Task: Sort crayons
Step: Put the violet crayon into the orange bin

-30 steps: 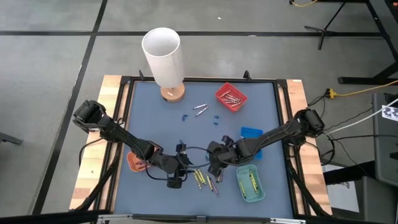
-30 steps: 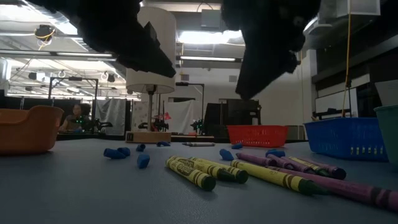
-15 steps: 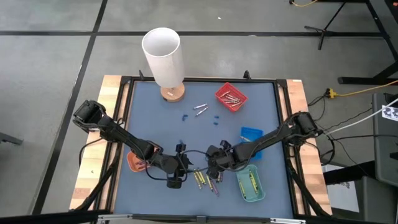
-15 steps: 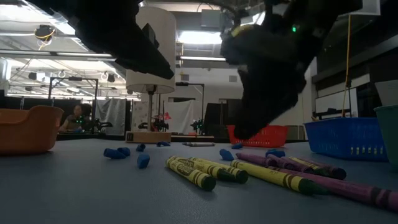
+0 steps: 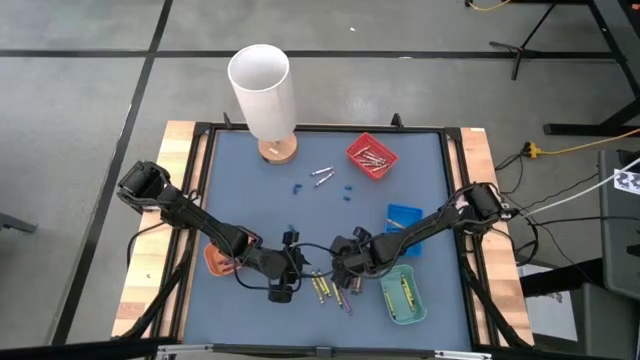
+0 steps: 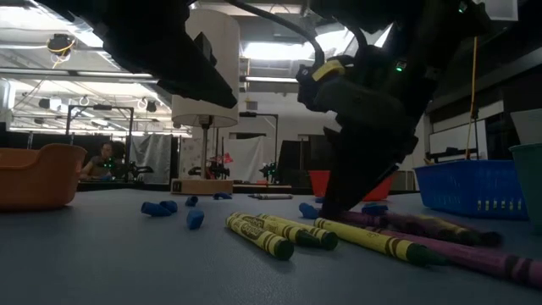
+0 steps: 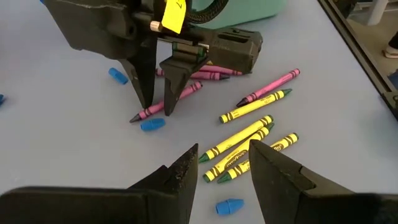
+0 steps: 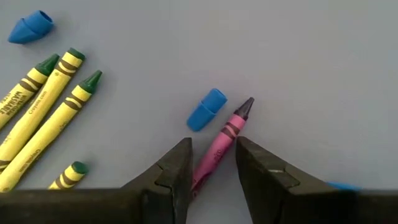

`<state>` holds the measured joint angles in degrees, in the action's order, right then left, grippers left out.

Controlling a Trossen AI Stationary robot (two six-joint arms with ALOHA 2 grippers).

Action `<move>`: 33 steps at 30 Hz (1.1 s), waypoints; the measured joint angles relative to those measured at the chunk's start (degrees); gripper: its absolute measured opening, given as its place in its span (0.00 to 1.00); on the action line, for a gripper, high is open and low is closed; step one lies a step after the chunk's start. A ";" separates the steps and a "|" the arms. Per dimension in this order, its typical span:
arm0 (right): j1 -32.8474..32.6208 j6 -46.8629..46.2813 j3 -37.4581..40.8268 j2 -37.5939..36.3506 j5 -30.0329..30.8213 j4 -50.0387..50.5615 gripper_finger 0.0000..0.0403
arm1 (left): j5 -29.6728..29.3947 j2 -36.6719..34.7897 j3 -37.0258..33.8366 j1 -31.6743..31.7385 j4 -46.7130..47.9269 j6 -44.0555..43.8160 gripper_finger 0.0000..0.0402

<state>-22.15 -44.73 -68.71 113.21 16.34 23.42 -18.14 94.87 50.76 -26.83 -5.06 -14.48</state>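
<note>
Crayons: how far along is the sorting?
Partly done: silver crayons lie in the red tray, yellow ones in the teal tray. The right gripper straddles a pink crayon, fingers open. Loose yellow crayons and more pink crayons remain.

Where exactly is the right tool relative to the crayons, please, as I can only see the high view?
Observer: The right tool is low at the table, open and straddling one thin pink wax crayon, not closed on it.
Operator: Is anything crowding that crayon?
Observer: A small blue bit lies right beside its dark tip.
Operator: And the left tool?
Observer: The left tool hovers open, facing the cluster of yellow wax crayons.
</note>
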 joint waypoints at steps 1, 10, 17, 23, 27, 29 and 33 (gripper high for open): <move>0.00 0.00 0.00 0.00 0.00 0.00 0.31 | 0.04 0.00 0.00 -0.02 0.00 0.00 0.32; 0.04 0.02 0.00 0.07 0.46 0.00 0.13 | 3.57 -0.04 0.00 -0.16 -0.02 -0.13 0.32; 0.02 1.51 0.00 0.09 1.56 0.07 0.02 | 3.93 -0.07 0.00 -1.54 0.30 -0.11 0.32; 0.04 1.75 0.07 -0.11 1.49 0.07 0.06 | 3.92 -1.42 -0.02 -2.93 4.03 -1.23 0.32; 0.09 4.32 -1.81 0.03 1.39 1.51 0.05 | 3.92 -4.44 -0.02 -4.18 9.07 -4.02 0.32; 0.11 7.43 -3.65 0.11 1.21 1.18 0.03 | 3.71 -6.20 -0.02 -5.28 11.56 -5.25 0.32; 0.61 13.81 -7.94 0.02 1.09 1.05 0.02 | 3.48 -9.30 -0.02 -7.83 14.59 -8.45 0.32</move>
<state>-21.54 -30.92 -76.64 113.23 17.43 24.47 -14.66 85.57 50.74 -34.66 9.53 -22.93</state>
